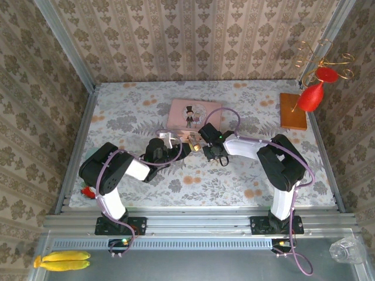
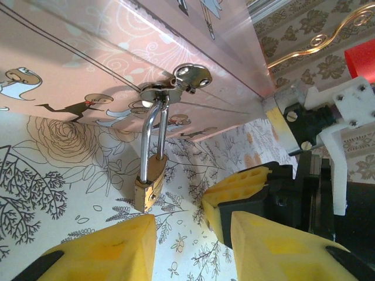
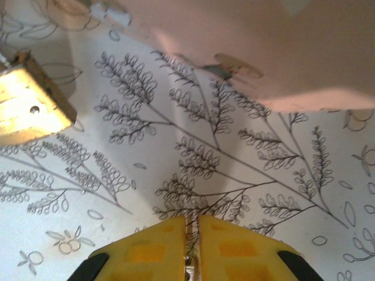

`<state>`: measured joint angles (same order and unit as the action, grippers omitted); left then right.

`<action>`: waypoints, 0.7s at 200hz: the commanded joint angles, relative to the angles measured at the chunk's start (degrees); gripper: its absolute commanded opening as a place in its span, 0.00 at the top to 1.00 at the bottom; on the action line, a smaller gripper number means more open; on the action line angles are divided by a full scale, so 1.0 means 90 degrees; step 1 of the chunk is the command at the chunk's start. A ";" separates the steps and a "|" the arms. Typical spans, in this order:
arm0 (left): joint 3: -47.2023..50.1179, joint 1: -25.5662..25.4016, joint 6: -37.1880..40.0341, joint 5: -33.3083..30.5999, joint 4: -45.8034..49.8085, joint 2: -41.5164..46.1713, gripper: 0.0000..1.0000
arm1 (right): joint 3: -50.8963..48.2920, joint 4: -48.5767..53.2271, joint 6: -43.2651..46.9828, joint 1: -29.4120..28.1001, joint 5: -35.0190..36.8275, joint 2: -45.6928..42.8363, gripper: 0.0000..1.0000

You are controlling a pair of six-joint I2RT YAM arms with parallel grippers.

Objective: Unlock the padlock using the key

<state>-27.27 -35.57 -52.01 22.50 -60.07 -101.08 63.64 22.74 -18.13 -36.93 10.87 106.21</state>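
The small brass padlock (image 2: 149, 184) hangs by its silver shackle (image 2: 153, 126) from the hasp of the pink tin (image 2: 88, 52), its body resting on the floral cloth. My left gripper (image 2: 187, 225) is open just in front of the padlock, nothing between its yellow fingers (image 2: 105, 252). My right gripper (image 3: 191, 219) is shut on a thin silver piece, apparently the key (image 3: 191, 270), low over the cloth. The padlock body (image 3: 29, 105) lies to its left. From above, both grippers (image 1: 179, 143) (image 1: 199, 146) meet in front of the tin (image 1: 193, 114).
A wooden stand (image 1: 293, 111) with a red ornament (image 1: 313, 93) sits at the back right. Bananas (image 1: 61, 260) and a clear glass (image 1: 345, 252) lie on the near ledge. A small red object (image 1: 88, 191) is at the left edge. Walls enclose the cloth on three sides.
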 commanded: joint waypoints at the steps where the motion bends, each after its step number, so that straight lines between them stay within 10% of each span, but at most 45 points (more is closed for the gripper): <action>1: 0.0058 0.0027 0.0056 -0.0031 -0.0264 0.0050 0.60 | -0.0302 0.0316 -0.0005 -0.0086 -0.0018 -0.0065 0.88; 140: -0.0208 -0.0150 0.0881 0.0983 -0.1499 -0.0291 0.64 | -0.1351 -0.1051 -0.1077 -0.0057 -0.0980 -0.2893 0.97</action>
<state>-28.16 -35.81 -50.72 28.08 -68.95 -105.06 52.88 16.32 -23.62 -37.28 5.28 84.75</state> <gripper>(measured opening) 0.360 0.067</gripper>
